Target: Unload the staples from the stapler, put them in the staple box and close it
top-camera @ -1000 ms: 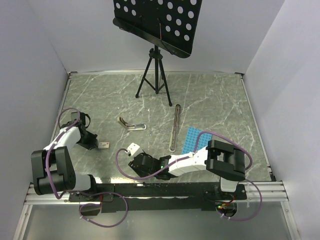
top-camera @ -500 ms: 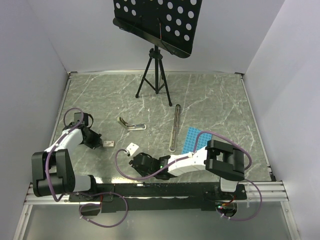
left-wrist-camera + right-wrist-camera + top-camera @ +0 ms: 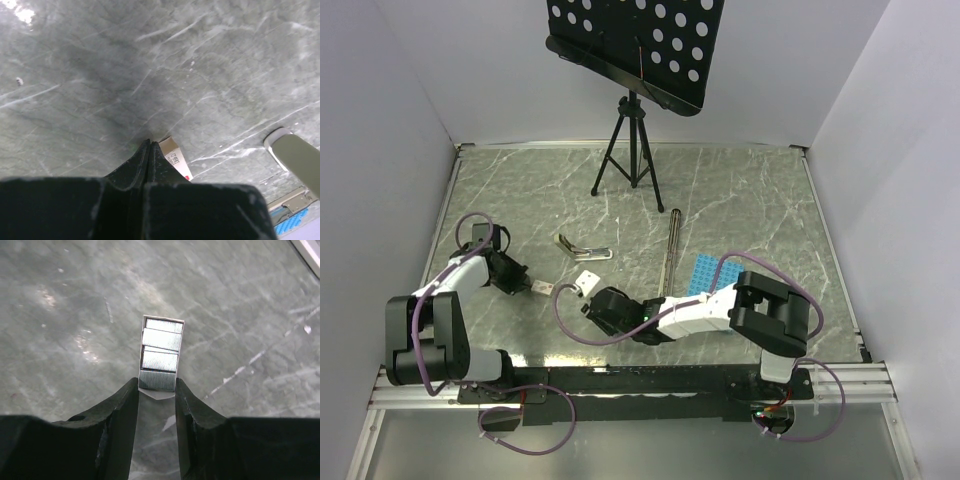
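**A:** What's around the stapler (image 3: 584,250)?

**B:** It lies flat on the table (image 3: 750,200), left of centre, just beyond both grippers. A thin dark rod (image 3: 668,258) lies to its right, running near-to-far. A blue perforated plate (image 3: 704,277) touches or nearly touches the rod's near end. The tripod (image 3: 632,150) stands farther back. A small printed box (image 3: 176,158) is held at the tips of the left gripper (image 3: 149,146), on the near-left side of the stapler. Nothing lies on the stapler.

**A:** Orientation?

**B:** It is opened into a wide V. One arm runs roughly left-right and the other slants toward the far left.

**A:** Jaws?

**B:** The left fingers are pressed together on a thin end of the box, which sticks out from the tips. The right gripper (image 3: 156,387) is clamped on the near end of a white tray (image 3: 163,318). The staples (image 3: 161,340) sit in it as four blocks in a row, with the long axis pointing straight away from the fingers.

**A:** Room to move?

**B:** There is bare marble on the far side of the stapler up to the tripod legs, and more on the right half of the table. The left arm is close to the table's left edge. The rod and plate lie to the right of the right gripper.
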